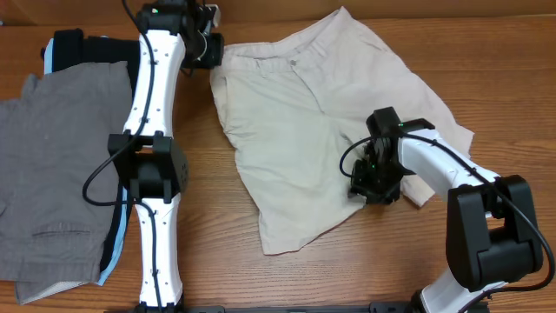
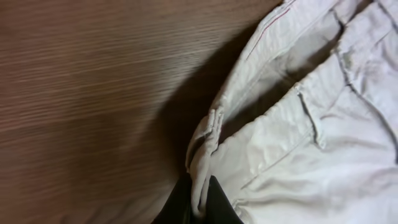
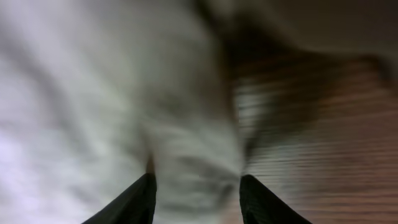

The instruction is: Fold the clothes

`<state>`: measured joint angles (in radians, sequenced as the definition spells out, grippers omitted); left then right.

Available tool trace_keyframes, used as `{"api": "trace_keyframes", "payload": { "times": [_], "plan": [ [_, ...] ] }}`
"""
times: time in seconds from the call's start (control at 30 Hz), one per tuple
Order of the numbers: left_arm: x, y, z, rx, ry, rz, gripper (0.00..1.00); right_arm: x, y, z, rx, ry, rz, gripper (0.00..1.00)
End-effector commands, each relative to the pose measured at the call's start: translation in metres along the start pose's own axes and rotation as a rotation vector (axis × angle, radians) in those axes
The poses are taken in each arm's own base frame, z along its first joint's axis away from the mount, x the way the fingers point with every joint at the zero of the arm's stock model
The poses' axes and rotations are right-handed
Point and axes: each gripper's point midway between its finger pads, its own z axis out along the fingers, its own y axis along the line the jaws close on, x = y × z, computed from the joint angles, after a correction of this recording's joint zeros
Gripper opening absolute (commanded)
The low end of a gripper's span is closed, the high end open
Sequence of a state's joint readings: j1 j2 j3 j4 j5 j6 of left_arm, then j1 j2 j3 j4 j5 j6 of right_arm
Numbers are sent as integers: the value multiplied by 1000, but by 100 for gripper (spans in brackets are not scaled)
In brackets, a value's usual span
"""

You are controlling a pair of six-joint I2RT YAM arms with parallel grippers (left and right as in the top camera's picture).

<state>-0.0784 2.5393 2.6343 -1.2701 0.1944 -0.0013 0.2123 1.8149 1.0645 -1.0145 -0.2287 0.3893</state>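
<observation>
The cream shorts lie spread on the wooden table, waistband at the far side, legs toward me. My left gripper is at the waistband's left corner and is shut on that corner; the left wrist view shows the shorts and my left gripper pinching a fold of cream cloth. My right gripper is down at the inner corner of the left leg's hem. In the blurred right wrist view my right gripper is open, its fingers straddling a ridge of the shorts.
Grey trousers lie at the left over black and light-blue garments. Bare wooden table shows in front of the shorts and at the far right.
</observation>
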Motion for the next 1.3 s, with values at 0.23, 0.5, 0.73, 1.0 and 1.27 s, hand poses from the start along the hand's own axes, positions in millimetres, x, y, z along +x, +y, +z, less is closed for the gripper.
{"api": "trace_keyframes", "payload": {
  "times": [0.23,0.5,0.73,1.0,1.27],
  "plan": [
    [-4,9,-23,-66,-21,-13,4,-6,15,7,-85,-70,-19,49],
    [1,10,-23,-70,-3,-14,4,-10,5,7,-9,-99,-19,4],
    [29,11,-25,-75,109,-60,4,-65,-58,-51,31,-214,105,4],
    [65,-25,-18,-48,256,-98,4,-136,-88,-128,-134,-465,122,4],
    [76,-69,-7,-30,294,-60,4,-116,-81,-150,-182,-409,110,32]
  ]
}}
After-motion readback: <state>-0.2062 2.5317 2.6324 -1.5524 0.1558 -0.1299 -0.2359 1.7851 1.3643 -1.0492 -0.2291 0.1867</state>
